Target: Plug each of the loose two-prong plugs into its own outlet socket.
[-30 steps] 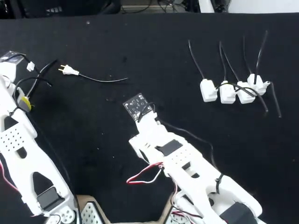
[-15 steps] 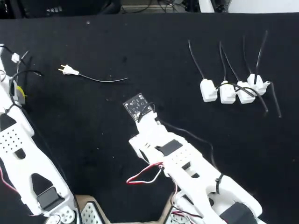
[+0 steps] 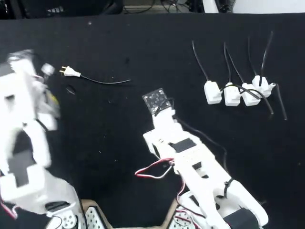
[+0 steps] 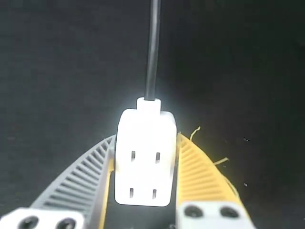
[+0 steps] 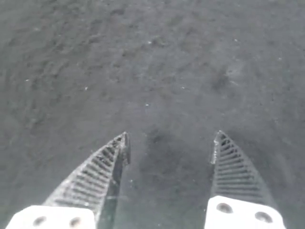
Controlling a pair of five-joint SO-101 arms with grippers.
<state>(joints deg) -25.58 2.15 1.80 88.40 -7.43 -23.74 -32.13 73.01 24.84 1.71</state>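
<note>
**Left.** The left arm (image 3: 21, 143) stands at the left edge of the black table (image 3: 119, 38). The left gripper (image 4: 145, 138) is clamped on one white outlet socket (image 4: 145, 162), with one finger pressed to each side of the block. The face of the socket shows two pairs of slots, and a black cord (image 4: 153, 47) leaves its far end. Near this arm lies one loose two-prong plug (image 3: 71, 72), prongs toward the arm, with its thin lead (image 3: 102, 82) trailing toward the centre.

**Centre.** The right arm (image 3: 190, 162) reaches up the middle of the table. The right gripper (image 5: 171, 138) has its two fingers spread wide over bare cloth and grips nothing.

**Right.** Four white outlet sockets (image 3: 232, 94) sit in one close row, well apart from the plug. Black cords run from them toward the far edge.
</note>
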